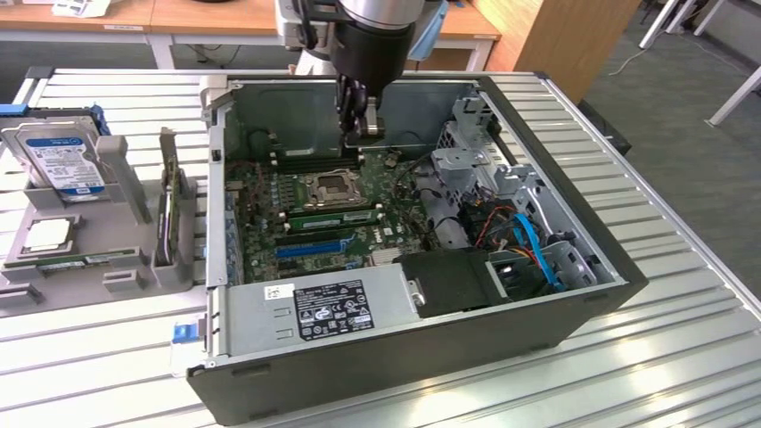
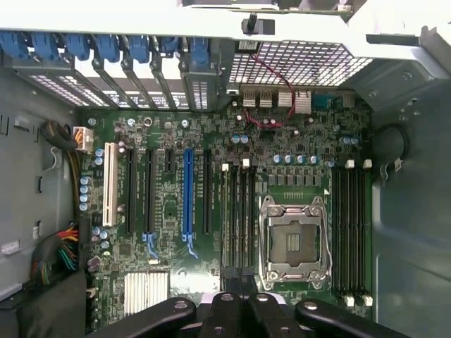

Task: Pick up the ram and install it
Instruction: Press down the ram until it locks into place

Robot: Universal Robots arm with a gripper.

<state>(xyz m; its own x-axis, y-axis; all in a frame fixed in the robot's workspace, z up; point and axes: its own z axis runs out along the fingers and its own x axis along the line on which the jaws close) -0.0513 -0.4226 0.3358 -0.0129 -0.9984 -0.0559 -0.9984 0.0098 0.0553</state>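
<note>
Gripper (image 1: 360, 125) fingers pinched shut, nothing visibly between them, hovers over the motherboard (image 1: 321, 214) just beyond its CPU socket (image 1: 334, 187).

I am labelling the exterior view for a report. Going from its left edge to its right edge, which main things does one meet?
Hard drive in the grey holder → ram standing on edge in its rack → white-labelled power supply → CPU socket on the motherboard, with the gripper above it → blue cables near the case's right wall.

Open computer case (image 1: 571, 294), motherboard (image 2: 211, 211), hard drive (image 1: 60, 156), power supply (image 1: 315, 308)
</note>
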